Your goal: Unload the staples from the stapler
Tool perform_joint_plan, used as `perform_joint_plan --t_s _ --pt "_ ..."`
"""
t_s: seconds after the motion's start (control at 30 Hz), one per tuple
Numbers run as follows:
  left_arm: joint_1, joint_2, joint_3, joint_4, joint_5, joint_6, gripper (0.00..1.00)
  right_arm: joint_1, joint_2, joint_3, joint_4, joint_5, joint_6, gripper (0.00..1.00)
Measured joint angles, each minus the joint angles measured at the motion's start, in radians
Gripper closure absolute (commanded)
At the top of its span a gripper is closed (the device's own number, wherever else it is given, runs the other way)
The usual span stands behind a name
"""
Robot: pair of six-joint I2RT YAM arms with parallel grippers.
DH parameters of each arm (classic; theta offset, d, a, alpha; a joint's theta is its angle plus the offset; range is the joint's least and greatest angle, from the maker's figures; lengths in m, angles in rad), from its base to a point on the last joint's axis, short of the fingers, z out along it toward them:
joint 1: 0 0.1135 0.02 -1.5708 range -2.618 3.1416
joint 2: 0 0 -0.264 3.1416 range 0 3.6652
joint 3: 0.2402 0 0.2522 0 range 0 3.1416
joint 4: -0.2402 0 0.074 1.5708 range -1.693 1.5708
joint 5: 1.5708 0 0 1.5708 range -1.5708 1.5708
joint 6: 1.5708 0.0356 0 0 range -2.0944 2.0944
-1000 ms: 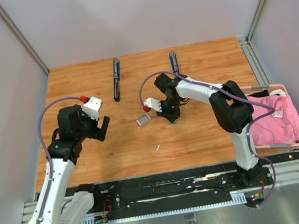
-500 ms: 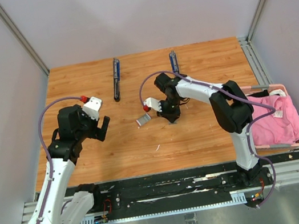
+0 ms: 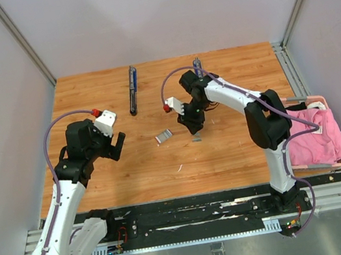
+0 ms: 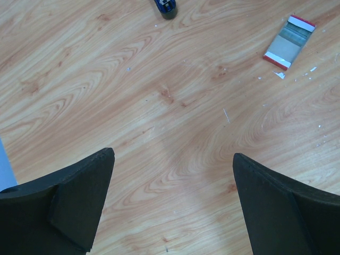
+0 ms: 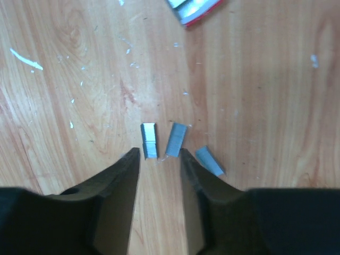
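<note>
Staples: three loose strips on the table, midway between near and far edges. My right gripper hangs just over them, jaws narrowly parted, empty. Left gripper gapes wide, empty. Risk: a low sideways move scatters them.

place: a robot test lab | sign: left robot arm and right robot arm bolted to a metal rail by a wooden table | sign: plain grey walls all around | sign: purple cables on the arms
</note>
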Motion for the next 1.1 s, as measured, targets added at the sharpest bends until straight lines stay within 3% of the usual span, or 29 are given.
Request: perform_joint_plan --t_s 0.33,1.1 --pt "0.0 0.0 0.0 0.0 0.0 0.0 0.02 -0.036 -0.005 -0.054 0.104 0.116 0.07 0.39" --pt "0.0 0.007 0.0 0.0 -0.001 0.0 0.02 0.043 -0.005 -0.068 0.18 0.251 0.103 0.32"
